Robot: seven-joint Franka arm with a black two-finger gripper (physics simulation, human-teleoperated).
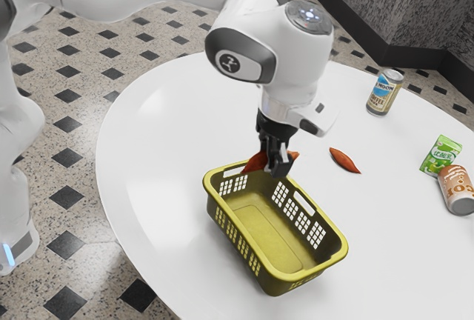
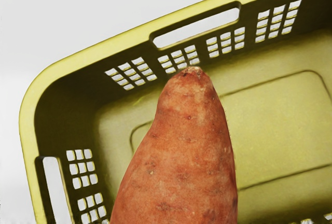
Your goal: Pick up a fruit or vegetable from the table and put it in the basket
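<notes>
over one end of the yellow basket (image 1: 277,283), the jaws are closed on a sweet potato (image 2: 181,151)

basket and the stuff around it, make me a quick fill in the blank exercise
1. The gripper holds a ____ over the basket.
2. The round tabletop is ____ in colour.
3. The small carton on the table is mainly ____ in colour.

Missing words: sweet potato; white; green.
</notes>
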